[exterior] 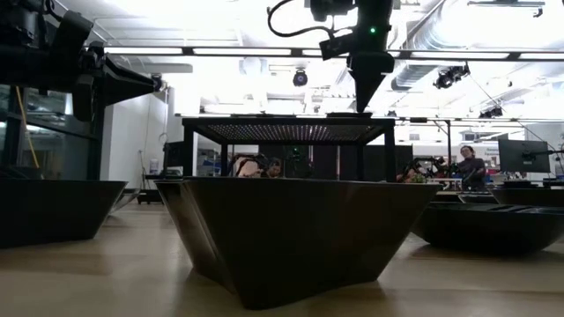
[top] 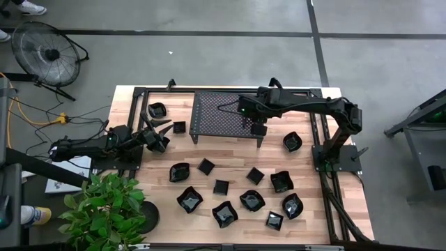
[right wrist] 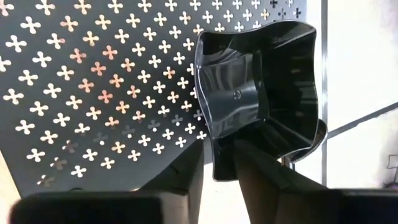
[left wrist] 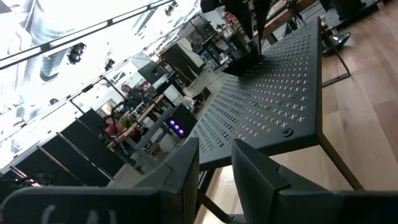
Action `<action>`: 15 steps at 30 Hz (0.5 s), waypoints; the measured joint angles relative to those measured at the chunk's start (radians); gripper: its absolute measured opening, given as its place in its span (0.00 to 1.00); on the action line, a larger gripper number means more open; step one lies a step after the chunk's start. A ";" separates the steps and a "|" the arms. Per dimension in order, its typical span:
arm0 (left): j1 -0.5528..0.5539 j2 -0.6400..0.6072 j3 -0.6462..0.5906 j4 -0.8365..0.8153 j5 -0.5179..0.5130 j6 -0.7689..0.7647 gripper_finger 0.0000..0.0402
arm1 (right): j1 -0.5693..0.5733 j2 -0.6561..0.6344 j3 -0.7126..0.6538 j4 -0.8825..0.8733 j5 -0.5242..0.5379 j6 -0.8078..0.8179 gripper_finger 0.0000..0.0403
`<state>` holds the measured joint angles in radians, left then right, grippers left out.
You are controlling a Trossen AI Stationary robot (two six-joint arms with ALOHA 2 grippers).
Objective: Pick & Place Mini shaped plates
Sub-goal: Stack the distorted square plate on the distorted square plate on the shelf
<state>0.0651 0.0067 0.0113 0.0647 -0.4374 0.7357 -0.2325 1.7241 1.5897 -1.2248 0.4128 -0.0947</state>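
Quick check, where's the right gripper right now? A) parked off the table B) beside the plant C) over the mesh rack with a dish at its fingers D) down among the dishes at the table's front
C: the high view shows the right gripper over the rack's right edge, and its wrist view shows a dish lying on the perforated top at its fingertips.
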 joint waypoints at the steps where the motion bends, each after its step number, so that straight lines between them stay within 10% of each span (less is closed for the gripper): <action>1: 0.000 0.000 0.000 0.000 0.000 0.000 0.23 | 0.000 -0.001 0.000 0.002 0.001 -0.001 0.25; 15: 0.000 0.000 0.000 0.000 0.000 0.000 0.23 | 0.000 -0.188 0.000 -0.006 -0.007 0.046 0.32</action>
<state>0.0651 0.0067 0.0113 0.0649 -0.4374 0.7356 -0.2325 1.5362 1.5895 -1.2305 0.4061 -0.0486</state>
